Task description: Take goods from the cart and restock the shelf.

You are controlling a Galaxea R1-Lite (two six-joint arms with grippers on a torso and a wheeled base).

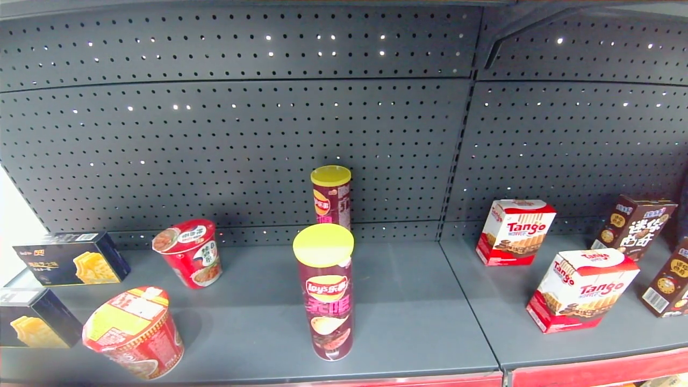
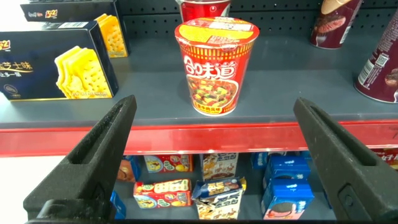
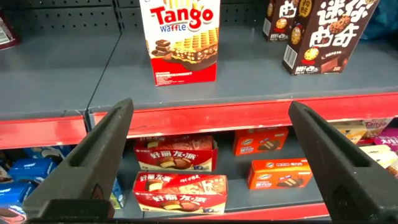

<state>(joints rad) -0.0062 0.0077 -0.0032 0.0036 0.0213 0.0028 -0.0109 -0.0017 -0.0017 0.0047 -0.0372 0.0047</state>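
The grey shelf [image 1: 408,301] holds two yellow-lidded chip cans [image 1: 325,290], two red cup noodles [image 1: 134,333], dark blue cracker boxes [image 1: 70,258], two red-and-white wafer boxes [image 1: 583,290] and brown chocolate boxes [image 1: 634,226]. My left gripper [image 2: 214,168] hangs open in front of the shelf's red edge, level with the front cup noodle [image 2: 216,65], holding nothing. My right gripper [image 3: 211,168] is open too, in front of the red edge below a wafer box [image 3: 183,40], with nothing between its fingers.
A perforated back panel [image 1: 242,134] closes the shelf behind. A lower shelf carries packed snack boxes [image 2: 217,186], red cake boxes [image 3: 180,186] and orange boxes [image 3: 273,174]. A chocolate box [image 3: 323,34] stands beside the wafer box. Bare shelf lies between the goods.
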